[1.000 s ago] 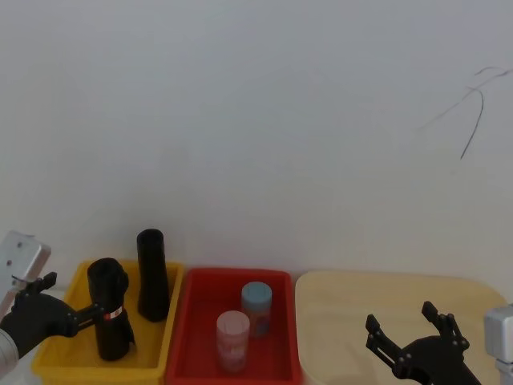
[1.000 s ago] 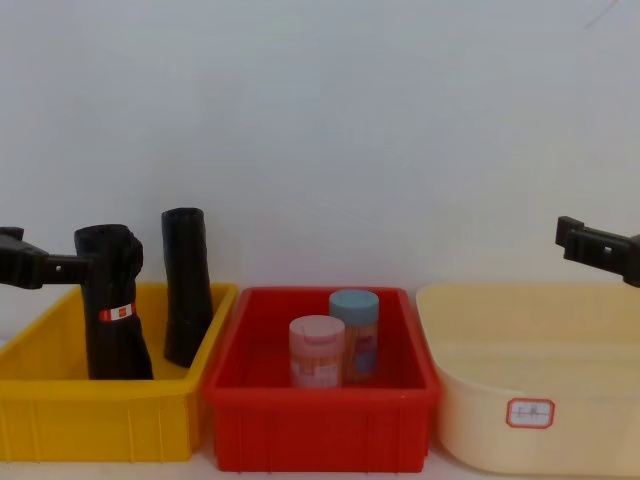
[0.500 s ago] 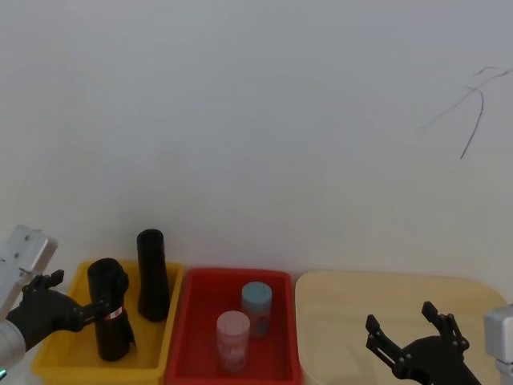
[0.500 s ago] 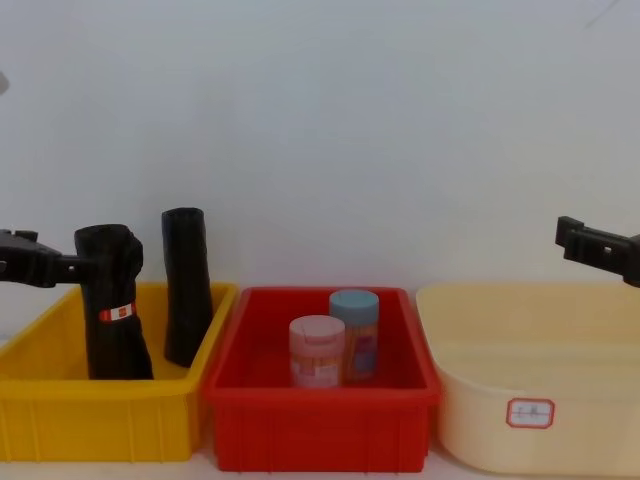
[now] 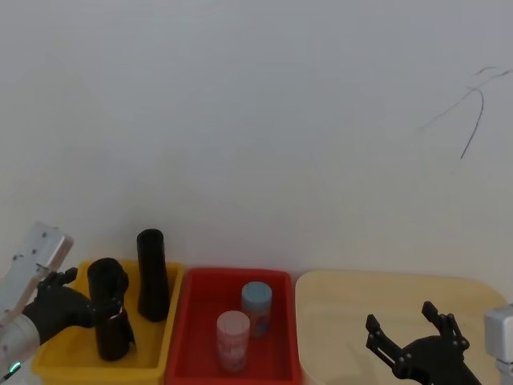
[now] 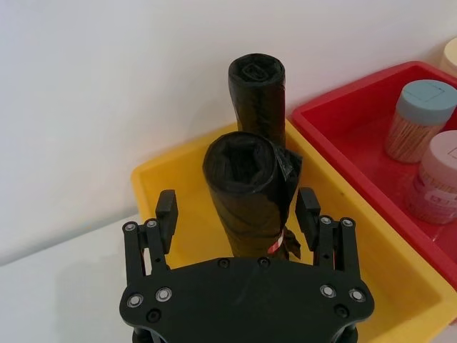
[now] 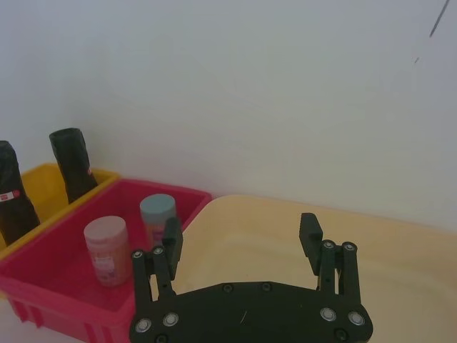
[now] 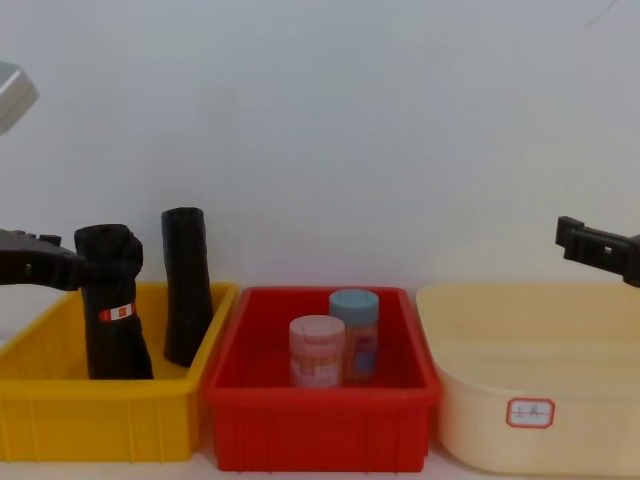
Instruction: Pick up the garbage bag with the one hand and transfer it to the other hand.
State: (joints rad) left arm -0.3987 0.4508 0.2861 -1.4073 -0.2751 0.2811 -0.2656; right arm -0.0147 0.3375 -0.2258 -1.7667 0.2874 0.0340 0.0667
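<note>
**Left tool astride the labelled roll, grip not yet made**

Head view: the left tool reached into the yellow bin at the upper part of the garbage bag, which stood upright. The plain black roll stood just beyond the bag from that tool. The right tool waited well apart, over the cream tub, with the red bin between the two tools.

Left wrist view: the left tool was spread, one finger on each side of the garbage bag. A clear gap showed at one finger, while the other sat just beside the roll's loose flap. Neither pressed yet.

Right wrist view: the right tool was spread and empty above the tub.

Chest view: the left tool met the garbage bag near its top, above the red-and-white label. The right tool hung level with it, far across.

The step in hand looked like the closing grasp. It would likely go best if the tool centred first, so both fingers met the soft roll together and did not tip it toward the plain roll. A straight lift should then clear the bin wall, and holding high would leave the lower length free for the right tool.
</note>
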